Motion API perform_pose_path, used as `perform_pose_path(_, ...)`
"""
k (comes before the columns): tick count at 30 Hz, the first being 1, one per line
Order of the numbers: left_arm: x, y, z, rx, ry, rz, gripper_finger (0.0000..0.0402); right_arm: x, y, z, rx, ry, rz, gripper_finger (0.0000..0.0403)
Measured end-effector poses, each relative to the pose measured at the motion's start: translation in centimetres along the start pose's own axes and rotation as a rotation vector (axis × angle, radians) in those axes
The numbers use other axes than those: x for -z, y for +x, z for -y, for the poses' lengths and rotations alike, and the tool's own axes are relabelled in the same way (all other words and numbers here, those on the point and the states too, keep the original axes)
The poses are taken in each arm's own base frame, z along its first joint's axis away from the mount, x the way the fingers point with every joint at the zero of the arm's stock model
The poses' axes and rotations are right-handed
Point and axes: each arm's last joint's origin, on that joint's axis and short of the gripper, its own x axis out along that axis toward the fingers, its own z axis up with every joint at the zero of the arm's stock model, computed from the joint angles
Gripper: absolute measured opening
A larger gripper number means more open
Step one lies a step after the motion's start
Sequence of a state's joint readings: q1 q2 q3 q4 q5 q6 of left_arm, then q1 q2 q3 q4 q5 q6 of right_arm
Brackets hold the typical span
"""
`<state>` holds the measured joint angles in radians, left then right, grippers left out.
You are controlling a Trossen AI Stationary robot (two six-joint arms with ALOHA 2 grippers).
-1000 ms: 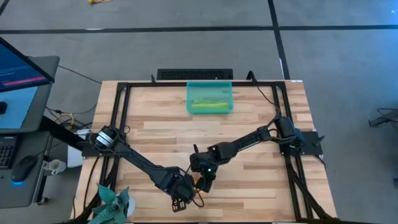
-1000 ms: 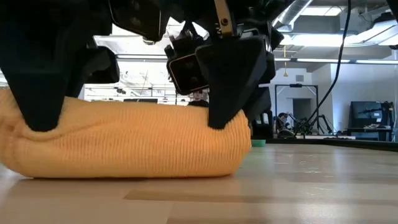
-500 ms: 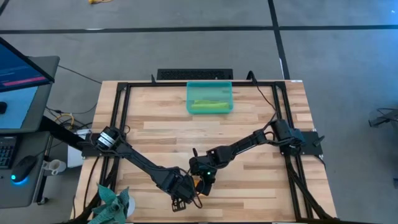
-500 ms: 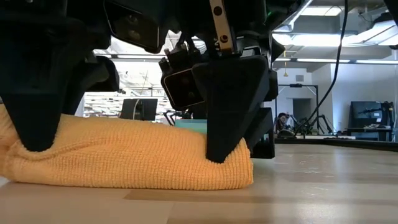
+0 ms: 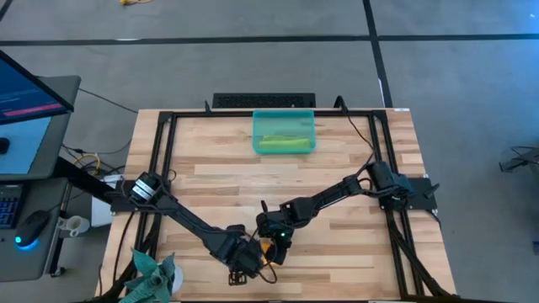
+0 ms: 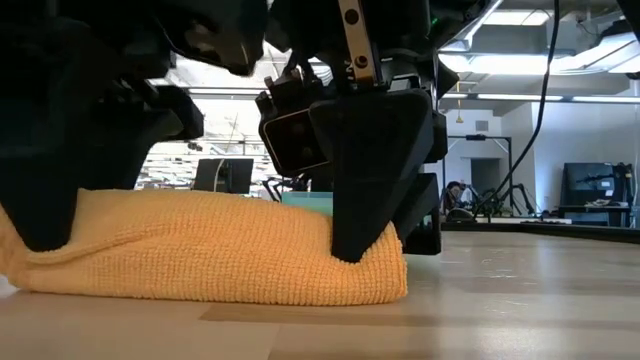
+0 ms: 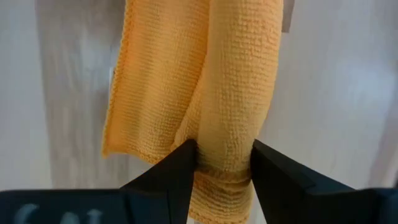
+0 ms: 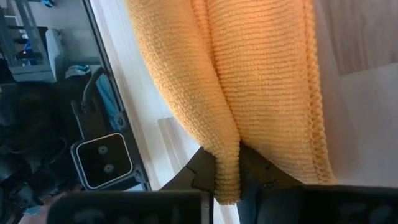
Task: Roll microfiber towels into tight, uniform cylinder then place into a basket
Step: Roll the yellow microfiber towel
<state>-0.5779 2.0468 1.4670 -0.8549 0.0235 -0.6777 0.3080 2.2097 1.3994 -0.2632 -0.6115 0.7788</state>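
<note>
Table (image 5: 354,151) — two towels (image 6: 220,250), one basket (image 5: 284,118)

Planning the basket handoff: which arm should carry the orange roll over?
Right, probably. Only the right gripper pinches the orange towel, and it sits nearer the basket than the left gripper.

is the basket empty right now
No, in the high view the basket at the table's far edge holds a rolled lime green towel.

A big robot lab: grey floor (image 5: 210,21), ceiling lights (image 6: 515,17), computer screens (image 6: 592,182), another robot arm (image 6: 490,200) far behind.
</note>
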Motion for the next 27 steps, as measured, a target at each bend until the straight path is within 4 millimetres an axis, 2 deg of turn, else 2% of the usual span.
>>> perform_pose_path(6, 1.0, -0.1, 0.7, -0.117, 0.03, 0.063, 0.0142, 0.0, 0.0, 0.0, 0.004, 0.0, 0.004, 0.0049)
perform_pose_path(11, 2.6, -0.2, 1.5, -0.195, 0.043, 0.058, 0.0139, 0.0, 0.0, 0.0, 0.005, -0.001, 0.004, 0.0049)
perform_pose_path(16, 4.0, -1.4, 2.3, -0.249, 0.026, 0.109, 0.0138, 0.0, 0.0, 0.0, 0.006, 0.0, 0.004, 0.0049)
perform_pose_path(21, 5.3, -2.9, 4.0, -0.253, 0.067, 0.245, 0.0138, 0.0, 0.0, 0.0, 0.003, -0.003, 0.007, 0.0049)
perform_pose_path(27, 5.7, -3.3, 6.5, -0.218, 0.217, 0.444, 0.0138, 0.0, 0.0, 0.0, 0.002, -0.004, 0.008, 0.0049)
